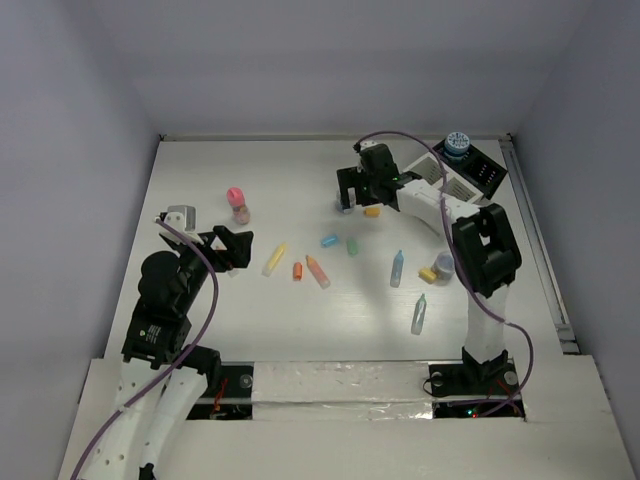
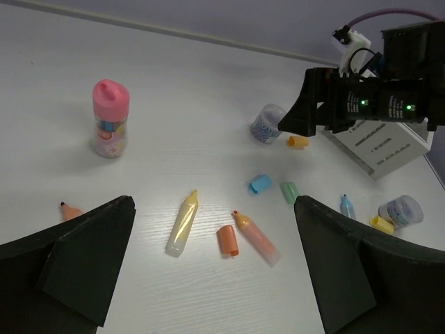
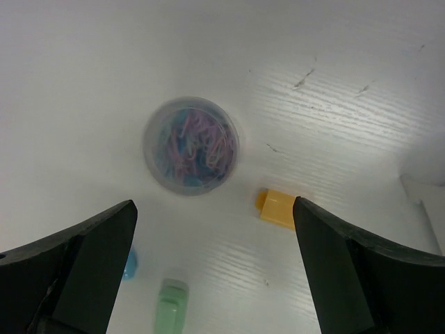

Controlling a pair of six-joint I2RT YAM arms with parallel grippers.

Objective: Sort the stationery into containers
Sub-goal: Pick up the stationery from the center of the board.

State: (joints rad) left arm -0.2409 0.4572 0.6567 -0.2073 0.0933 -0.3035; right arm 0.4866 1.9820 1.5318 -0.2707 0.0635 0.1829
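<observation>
The right gripper (image 1: pixel 358 198) is hovering over the far middle of the table (image 1: pixel 300 330), its claw spread as wide as it goes and gripping nothing. Directly beneath it a round pot (image 3: pixel 191 145) of coloured paper clips is standing upright, and this seems to be the item it is going for. In the wrist view the pot is lying slightly towards the left finger rather than dead centre, so the arm is probably needing a small sideways correction before it descends.

A yellow cap (image 3: pixel 278 207) is lying just beside the pot on the side of the right finger, with a green cap (image 3: pixel 170 306) and a blue cap (image 3: pixel 130 263) a little nearer the arm. The fingers are best coming down straddling the pot alone, with the right one passing between pot and yellow cap, then closing gently on the pot's wall, since a round clear pot is likely to slip or tip if it is squeezed off-centre.

The containers are waiting at the far right corner: the white slatted box (image 2: pixel 386 146) joined to the black tray (image 1: pixel 485 172), near the pot but apart from it. Lifting well clear of the box's rim is looking wise before carrying across.

The left gripper (image 1: pixel 232 247) is hanging wide open and empty near the left edge, with the pink-capped bottle (image 2: pixel 110 118) standing and a yellow stick (image 2: pixel 182 224) lying loose before it
</observation>
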